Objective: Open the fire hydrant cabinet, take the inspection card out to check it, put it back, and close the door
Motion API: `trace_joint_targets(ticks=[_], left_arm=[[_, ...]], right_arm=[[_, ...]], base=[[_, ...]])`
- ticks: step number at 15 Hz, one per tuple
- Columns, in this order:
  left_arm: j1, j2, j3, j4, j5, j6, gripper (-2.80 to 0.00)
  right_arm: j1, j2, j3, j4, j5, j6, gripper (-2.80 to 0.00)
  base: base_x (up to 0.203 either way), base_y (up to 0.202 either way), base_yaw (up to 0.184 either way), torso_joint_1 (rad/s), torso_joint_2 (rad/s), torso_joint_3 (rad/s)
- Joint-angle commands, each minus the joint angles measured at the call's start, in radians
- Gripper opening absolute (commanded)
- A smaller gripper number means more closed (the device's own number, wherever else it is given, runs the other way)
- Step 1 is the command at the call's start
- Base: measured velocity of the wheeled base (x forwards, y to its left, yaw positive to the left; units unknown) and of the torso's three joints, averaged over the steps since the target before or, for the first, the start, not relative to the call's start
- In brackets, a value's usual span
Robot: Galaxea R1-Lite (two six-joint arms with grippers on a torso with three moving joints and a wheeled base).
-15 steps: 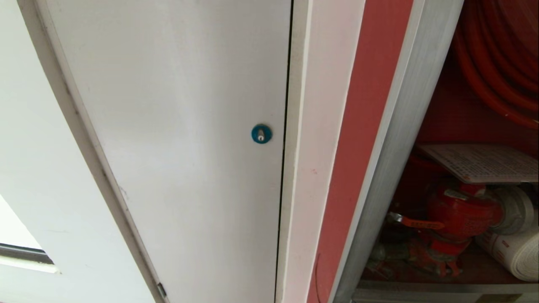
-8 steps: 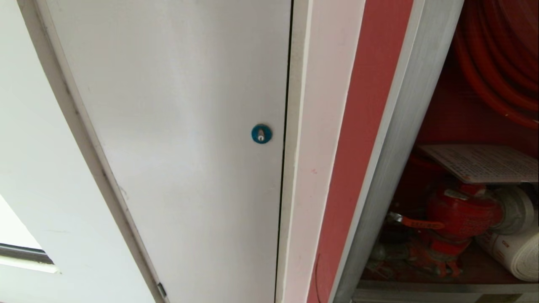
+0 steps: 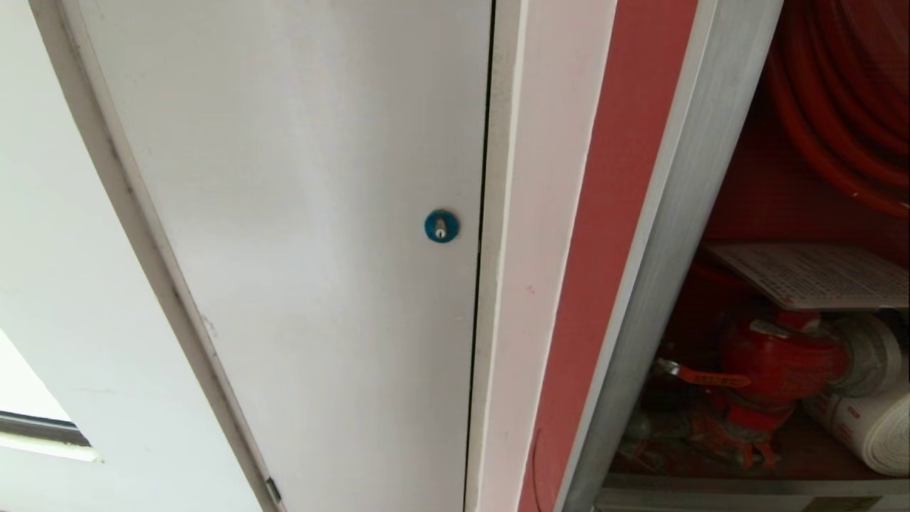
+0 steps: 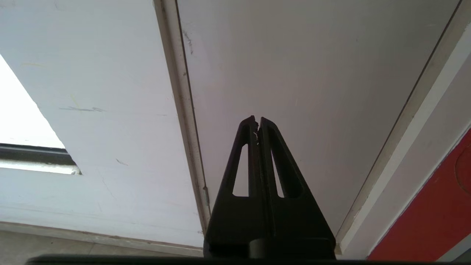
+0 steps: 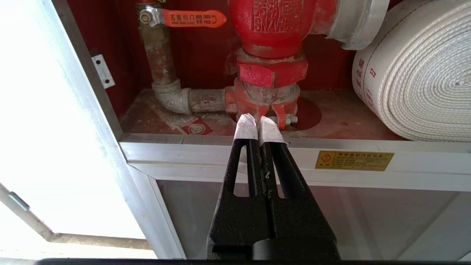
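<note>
The fire hydrant cabinet (image 3: 668,249) stands open at the right of the head view, with a brushed aluminium frame and a red interior. The inspection card (image 3: 817,274), a pale sheet of fine print, lies flat on top of the red valve (image 3: 782,363). The cabinet's door is out of view. My right gripper (image 5: 259,123) is shut and empty, its white-taped tips level with the cabinet's bottom rail (image 5: 206,151), in front of the valve's base (image 5: 266,99). My left gripper (image 4: 257,121) is shut and empty, pointing at the white panel door (image 4: 294,73). Neither arm shows in the head view.
A white panel door (image 3: 320,213) with a round blue lock (image 3: 441,226) fills the left. A red hose reel (image 3: 839,107) hangs above the card. A white rolled hose (image 5: 419,73) lies right of the valve. On the rail is a yellow plate (image 5: 354,160) and below it a glass panel (image 5: 294,217).
</note>
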Motion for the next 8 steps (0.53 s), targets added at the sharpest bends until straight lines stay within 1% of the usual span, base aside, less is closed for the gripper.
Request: trace_joint_targets(ticks=[1, 3, 5, 8], left_arm=[[0.0, 0.001, 0.006, -0.001, 0.0, 0.0, -2.8], [0.0, 0.001, 0.006, -0.001, 0.0, 0.0, -2.8], [0.0, 0.001, 0.006, -0.001, 0.0, 0.0, -2.8], [0.0, 0.001, 0.006, -0.001, 0.0, 0.0, -2.8]], right_arm=[[0.0, 0.0, 0.0, 0.0, 0.0, 0.0, -2.8], [0.0, 0.0, 0.0, 0.0, 0.0, 0.0, -2.8], [0.0, 0.0, 0.0, 0.0, 0.0, 0.0, -2.8], [0.0, 0.0, 0.0, 0.0, 0.0, 0.0, -2.8]], base=[[0.0, 0.0, 0.0, 0.0, 0.0, 0.0], [-0.031, 0.0, 0.002, 0.002, 0.0, 0.001], [-0.166, 0.0, 0.003, 0.014, 0.01, 0.003], [-0.199, 0.0, 0.0, -0.006, 0.0, 0.003]])
